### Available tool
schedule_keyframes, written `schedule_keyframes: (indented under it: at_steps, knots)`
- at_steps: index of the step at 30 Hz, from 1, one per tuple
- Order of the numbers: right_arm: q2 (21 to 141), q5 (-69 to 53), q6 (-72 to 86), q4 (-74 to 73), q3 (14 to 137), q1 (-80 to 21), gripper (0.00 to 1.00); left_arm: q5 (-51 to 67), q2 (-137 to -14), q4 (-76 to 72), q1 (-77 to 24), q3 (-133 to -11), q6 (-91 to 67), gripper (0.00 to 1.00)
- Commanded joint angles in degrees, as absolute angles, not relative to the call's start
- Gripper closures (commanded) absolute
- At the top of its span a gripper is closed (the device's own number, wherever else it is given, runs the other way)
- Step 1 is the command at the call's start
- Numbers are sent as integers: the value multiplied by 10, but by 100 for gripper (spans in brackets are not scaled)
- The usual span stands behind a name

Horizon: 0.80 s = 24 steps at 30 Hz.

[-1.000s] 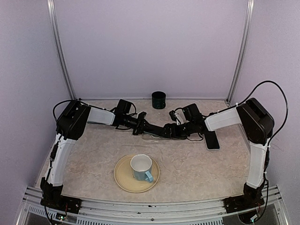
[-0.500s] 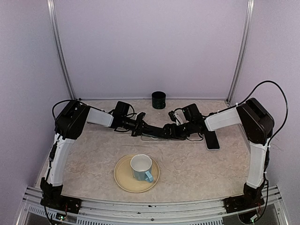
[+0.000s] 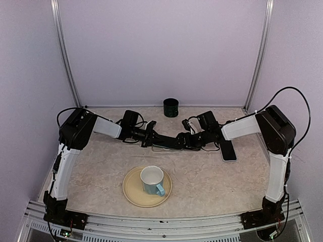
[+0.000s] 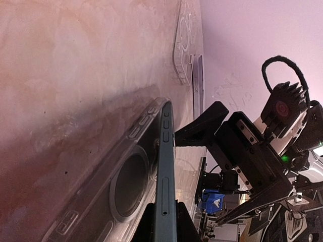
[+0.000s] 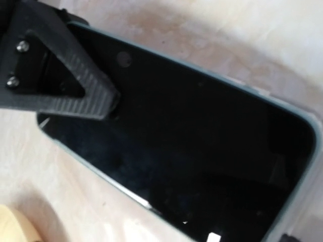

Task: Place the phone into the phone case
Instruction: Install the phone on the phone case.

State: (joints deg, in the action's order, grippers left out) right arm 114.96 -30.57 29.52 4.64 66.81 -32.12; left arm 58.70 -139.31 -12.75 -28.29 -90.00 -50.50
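Setting: a beige marbled table [image 3: 101, 166] inside a lilac-walled booth, with both arms meeting low over its middle.
Phone: the slim, teal-edged, black-screened phone [image 5: 192, 151] sits over the case. Its far end is down at the case's rim and its near end is tilted up.
Case: the clear, flexible plastic phone case [image 4: 101, 201] lies flat on the table, hollow side up, beneath the phone.
Left gripper: the left gripper [image 4: 162, 227] is clamped on the phone's raised near end.
Right gripper: the right gripper [image 3: 184, 141] has its jaws spread, and one dark fingertip [image 5: 96, 101] presses on the screen.
Done: the phone is lined up with the case, and one end looks seated.
Left to do: press the raised end down until every edge snaps in, then let go.
Bystanders: a white mug with a pale blue handle [image 3: 152, 180] on a round beige plate [image 3: 130, 193], a dark cylindrical cup [image 3: 171, 107] at the back, and a second dark handset [image 3: 228, 150] by the right arm. All sit well apart from the work.
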Motion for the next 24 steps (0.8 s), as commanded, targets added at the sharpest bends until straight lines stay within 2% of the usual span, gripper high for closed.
schedule_keyframes:
  at_steps: [1,7,24]
  knots:
    - [1112,-348,288,38,670,-309,0,580,-1407,-112,-279,-881,-496,100]
    - [1099,-355,283,33,664,-286,0,599,-1372,-150,-279,-881,-510,100]
    - [1111,-315,274,21,657,-277,0,531,-1397,-39,-289,-906,-556,100]
